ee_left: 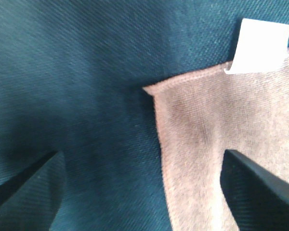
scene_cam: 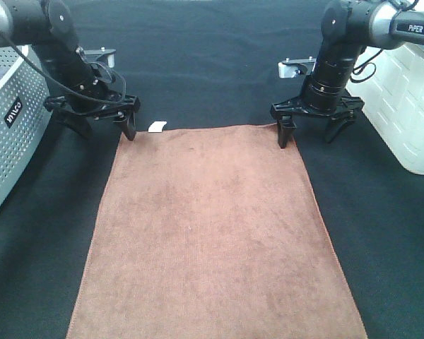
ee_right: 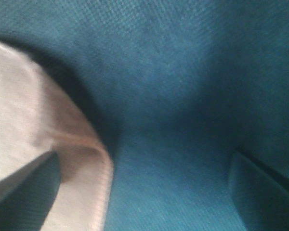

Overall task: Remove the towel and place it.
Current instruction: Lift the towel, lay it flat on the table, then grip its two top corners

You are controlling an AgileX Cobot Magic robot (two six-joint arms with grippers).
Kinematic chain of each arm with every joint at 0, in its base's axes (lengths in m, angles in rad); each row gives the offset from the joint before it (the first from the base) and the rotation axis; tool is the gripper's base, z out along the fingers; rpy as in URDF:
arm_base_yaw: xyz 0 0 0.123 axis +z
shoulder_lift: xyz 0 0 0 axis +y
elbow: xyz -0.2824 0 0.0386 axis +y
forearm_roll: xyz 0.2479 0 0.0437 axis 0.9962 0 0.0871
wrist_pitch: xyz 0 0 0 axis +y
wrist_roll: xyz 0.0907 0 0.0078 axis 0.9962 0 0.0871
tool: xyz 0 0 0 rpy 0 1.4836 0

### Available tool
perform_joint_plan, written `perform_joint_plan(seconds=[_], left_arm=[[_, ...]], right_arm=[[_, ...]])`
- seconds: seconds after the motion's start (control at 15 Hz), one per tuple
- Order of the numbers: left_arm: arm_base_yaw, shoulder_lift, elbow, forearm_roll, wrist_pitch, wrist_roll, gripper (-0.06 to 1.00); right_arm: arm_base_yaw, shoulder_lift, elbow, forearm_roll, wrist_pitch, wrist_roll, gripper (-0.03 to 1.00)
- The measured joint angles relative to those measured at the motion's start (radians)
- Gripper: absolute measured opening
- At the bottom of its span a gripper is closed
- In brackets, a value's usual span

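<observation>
Overhead only, flat towel point(scene_cam: 219, 233), grey basket point(scene_cam: 10, 134)

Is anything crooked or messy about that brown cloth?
Barely. The towel lies flat and smooth; only its corner beside the right gripper curls up slightly, throwing a shadow. The white tag sticks out at the other far corner.

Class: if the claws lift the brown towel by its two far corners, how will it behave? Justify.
Probably floppy: the towel lies flat, and its corner by the right claw seems to curl up. Held by two corners it would likely sag between them. Its fuzzy pile suggests the open left claw should grip without slipping.
</observation>
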Motion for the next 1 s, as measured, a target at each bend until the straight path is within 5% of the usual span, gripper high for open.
perform_joint_plan(seconds=[1.0], left_arm=[[0.003, 0.037, -0.014, -0.046, 0.008, 0.001, 0.81]], right_arm=[[0.000, 0.011, -0.011, 0.071, -0.046, -0.007, 0.87]])
